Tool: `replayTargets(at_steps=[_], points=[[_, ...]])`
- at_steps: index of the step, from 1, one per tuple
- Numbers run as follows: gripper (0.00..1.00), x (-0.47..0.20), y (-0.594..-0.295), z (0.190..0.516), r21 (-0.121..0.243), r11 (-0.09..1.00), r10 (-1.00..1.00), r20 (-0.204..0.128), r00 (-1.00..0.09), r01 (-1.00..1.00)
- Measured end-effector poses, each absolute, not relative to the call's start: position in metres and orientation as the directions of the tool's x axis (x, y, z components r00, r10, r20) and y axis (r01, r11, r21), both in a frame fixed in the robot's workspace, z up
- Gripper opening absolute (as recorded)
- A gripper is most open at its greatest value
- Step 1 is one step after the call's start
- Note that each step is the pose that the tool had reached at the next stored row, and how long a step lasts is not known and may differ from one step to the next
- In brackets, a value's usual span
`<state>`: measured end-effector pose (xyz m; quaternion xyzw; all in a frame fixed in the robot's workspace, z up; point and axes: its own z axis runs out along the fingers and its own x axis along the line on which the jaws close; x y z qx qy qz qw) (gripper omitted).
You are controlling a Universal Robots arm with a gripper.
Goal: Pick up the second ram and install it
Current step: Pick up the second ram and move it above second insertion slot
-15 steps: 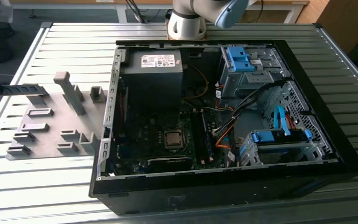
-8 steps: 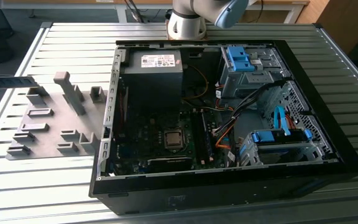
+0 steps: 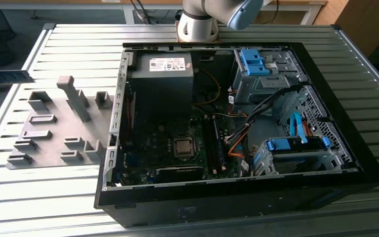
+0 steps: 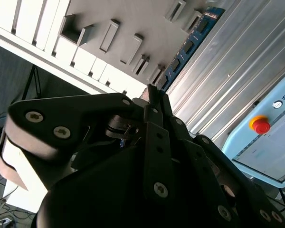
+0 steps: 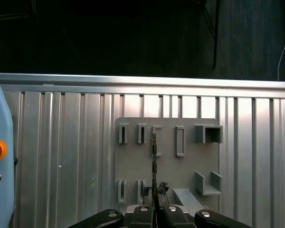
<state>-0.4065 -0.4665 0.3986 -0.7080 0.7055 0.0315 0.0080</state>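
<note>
Second wrist view: your gripper (image 4: 153,92) appears clamped on the second ram (image 4: 191,42). Its long axis runs straight out from the fingertips over the grey fixture plate (image 4: 147,19), and the held end is hidden between the jaws.

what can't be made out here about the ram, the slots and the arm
The long thin blue-green memory stick: second wrist view, near end hidden by the black gripper shut on it; first wrist view sees it edge-on, chips unseen.
The memory slots in the open black computer case: exterior view, too small and dark to tell which are filled.
The silver-grey robot arm: cut off by the exterior view's top edge.
</note>
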Motion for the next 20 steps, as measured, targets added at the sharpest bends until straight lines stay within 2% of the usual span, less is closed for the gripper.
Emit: replayTargets(at_steps=[5,20], points=[[0.14,-0.4065,-0.4665,0.4098,0.033,-0.004,-0.998,-0.056,0.002,-0.999],[0.14,-0.3998,-0.4665,0.4101,0.033,-0.004,-0.998,-0.056,0.003,-0.999]])
